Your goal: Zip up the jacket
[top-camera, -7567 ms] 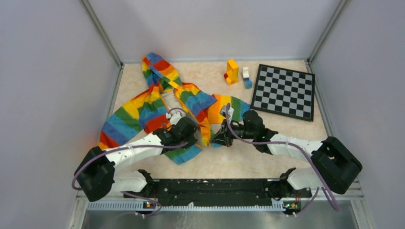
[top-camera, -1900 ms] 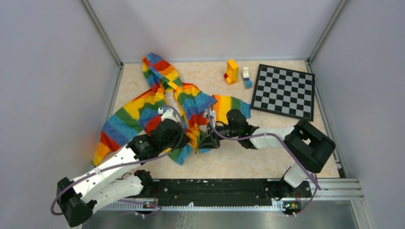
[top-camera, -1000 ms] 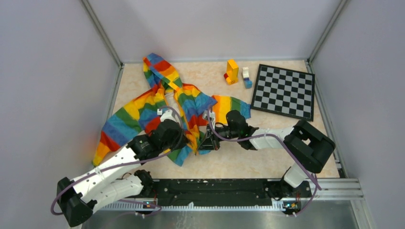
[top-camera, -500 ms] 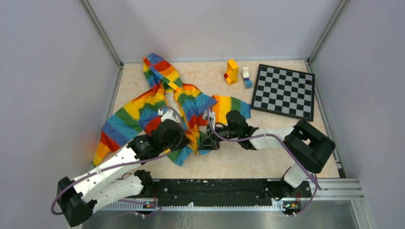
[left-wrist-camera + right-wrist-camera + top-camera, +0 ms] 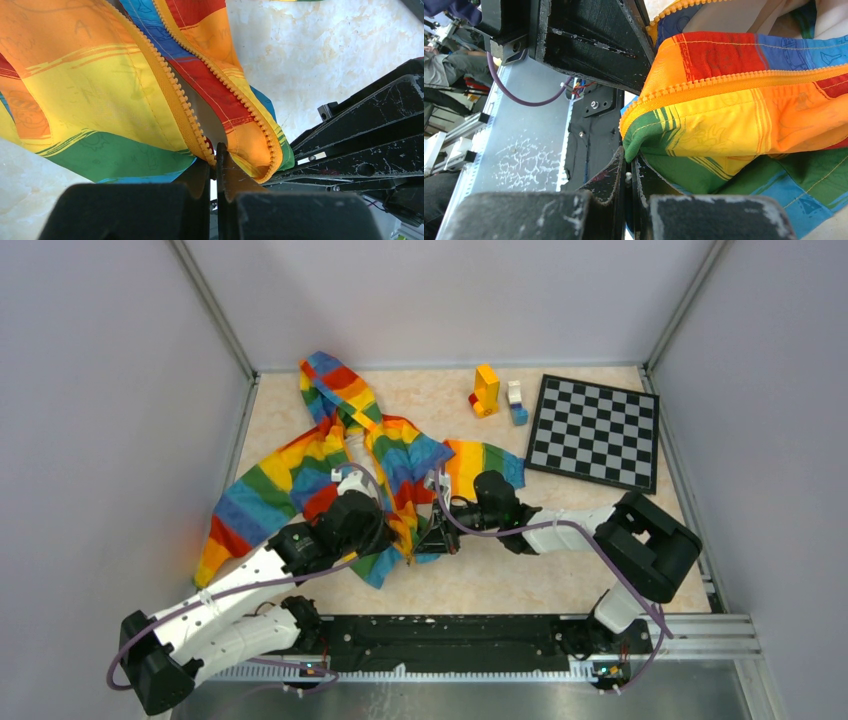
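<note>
While clamped tight, L gripper [image 5: 215,160] pinches jacket [image 5: 100,90] zip edge [image 5: 176,97], R gripper [image 5: 629,159] pinches hem corner [image 5: 640,139].

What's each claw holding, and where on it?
Both hold the jacket: left claw pinches the lower end of a zipper strip, right claw the green hem corner.

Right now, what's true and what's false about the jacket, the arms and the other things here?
1. The jacket is fully zipped. False: its two rows of zipper teeth lie apart.
2. The left gripper is shut on the jacket's lower zipper edge. True.
3. The right gripper hangs open. False: it is shut on a hem corner of the jacket.
4. The chessboard lies apart from the jacket. True.
5. The toy blocks stand on the chessboard. False: they stand on the table beside it.
</note>
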You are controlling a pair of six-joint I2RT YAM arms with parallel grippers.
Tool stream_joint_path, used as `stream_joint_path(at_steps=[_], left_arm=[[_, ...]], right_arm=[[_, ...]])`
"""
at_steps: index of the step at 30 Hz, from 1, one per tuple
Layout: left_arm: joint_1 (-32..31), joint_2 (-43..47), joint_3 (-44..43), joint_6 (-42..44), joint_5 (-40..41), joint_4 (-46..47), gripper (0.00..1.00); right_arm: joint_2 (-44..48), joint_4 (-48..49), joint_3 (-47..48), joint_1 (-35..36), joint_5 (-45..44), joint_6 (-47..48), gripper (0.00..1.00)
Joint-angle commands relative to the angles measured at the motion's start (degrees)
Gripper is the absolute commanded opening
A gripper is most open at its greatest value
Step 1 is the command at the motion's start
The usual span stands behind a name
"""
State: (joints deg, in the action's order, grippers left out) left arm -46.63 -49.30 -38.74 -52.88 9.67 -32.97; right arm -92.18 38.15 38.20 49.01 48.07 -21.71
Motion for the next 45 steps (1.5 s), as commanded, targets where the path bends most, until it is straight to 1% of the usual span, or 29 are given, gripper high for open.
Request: stream_joint_path(at_steps=[1,6,26,31,36,45], left_arm=[[-0.13,0.65,0.19,-1.12,0.2,2.2,0.0],[-0.13,2.96,0.36,-1.76,2.4,0.83,0.0],[-0.14,0.64,0.83,-1.41,-0.23,3.09,0.0],[-0.13,0.99,0.58,-1.6,0.29,2.8,0.0],[-0.13,3.61,0.08,-1.92,2.87,0.54,0.0],[-0.17,2.38,-0.2,-1.46,1.67,1.46,0.0]], right_arm=[[0.75,3.49,1.25,1.05,0.83,0.18,0.0],[0.71,3.23,0.65,1.0,1.01,0.45,0.0],[0.71,4.0,1.39,1.31,0.84,-0.08,0.0],[0.42,3.62,1.56,1.43,1.23,0.21,0.0],[0.64,2.98,0.54,1.44,1.23,1.49,0.0],[0.42,2.87,1.73,1.73,1.01,1.26,0.0]])
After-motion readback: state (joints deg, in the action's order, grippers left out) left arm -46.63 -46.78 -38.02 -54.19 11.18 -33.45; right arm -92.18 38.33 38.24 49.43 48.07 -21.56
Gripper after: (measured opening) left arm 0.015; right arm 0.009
